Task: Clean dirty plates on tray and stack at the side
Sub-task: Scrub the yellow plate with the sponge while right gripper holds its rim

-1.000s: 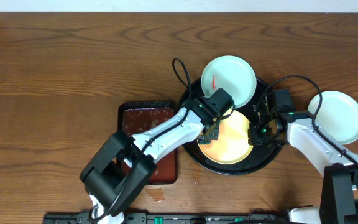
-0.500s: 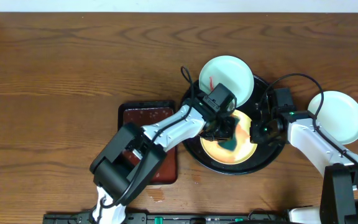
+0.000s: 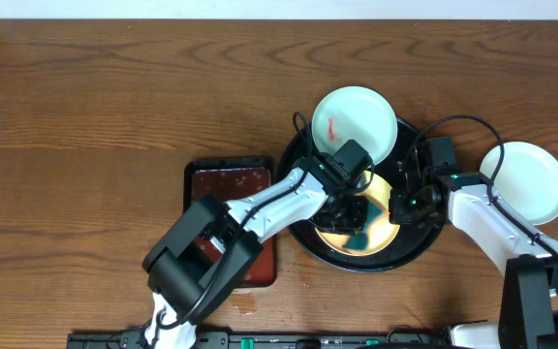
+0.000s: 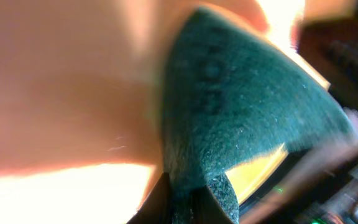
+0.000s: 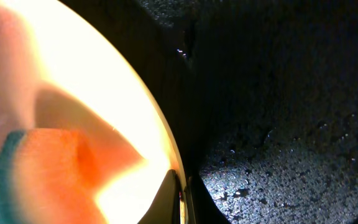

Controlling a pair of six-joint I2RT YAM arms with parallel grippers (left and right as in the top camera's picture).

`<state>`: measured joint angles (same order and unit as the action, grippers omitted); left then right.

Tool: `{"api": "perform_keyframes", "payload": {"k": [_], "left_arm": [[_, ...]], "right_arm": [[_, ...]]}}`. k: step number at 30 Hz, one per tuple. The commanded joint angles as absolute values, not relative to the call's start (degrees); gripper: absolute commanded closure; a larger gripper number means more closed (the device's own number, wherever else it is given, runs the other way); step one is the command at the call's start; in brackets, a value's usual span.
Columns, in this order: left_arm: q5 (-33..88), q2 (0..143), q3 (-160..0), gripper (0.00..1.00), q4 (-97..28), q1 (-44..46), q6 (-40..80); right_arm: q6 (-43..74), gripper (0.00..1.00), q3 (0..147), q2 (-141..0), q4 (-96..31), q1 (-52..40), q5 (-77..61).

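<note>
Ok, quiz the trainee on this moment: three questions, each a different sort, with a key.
1. True or false: the left gripper holds a green sponge against the yellow plate.
2. Which pale plate shows a red smear? A) the mint plate overlapping the far rim of the tray; B) the plate on the table to the right of the tray; C) both.
3. Fill in: the right gripper is shut on the ____ of the yellow plate.

Key: 1 true; 2 A; 3 rim.
</note>
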<state>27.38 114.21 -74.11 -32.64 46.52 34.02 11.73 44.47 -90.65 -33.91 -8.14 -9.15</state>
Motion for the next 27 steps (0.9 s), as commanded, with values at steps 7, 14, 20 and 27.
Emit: {"api": "perform_keyframes", "payload": {"k": [7,14,20,27], "left_arm": [[-11.81,114.45,-73.30,0.93,-41.04,43.29,33.69],[-27.31,113.47,-73.80,0.93,-41.71,43.31,33.39],[-29.23,113.19,-73.95,0.92,-41.08,43.31,28.03],[-23.11,106.21,-76.05,0.92,-50.06,43.13,31.81]], "right_arm": [[11.94,0.99,43.53,-91.90,-34.70,-7.92,-6.46],[11.92,0.99,43.53,-91.90,-34.70,-7.92,-6.42],[11.90,0.99,43.53,-91.90,-34.81,-7.92,-6.44],[11.00,0.99,43.55,-91.85,-35.07,-7.92,-6.46]]}}
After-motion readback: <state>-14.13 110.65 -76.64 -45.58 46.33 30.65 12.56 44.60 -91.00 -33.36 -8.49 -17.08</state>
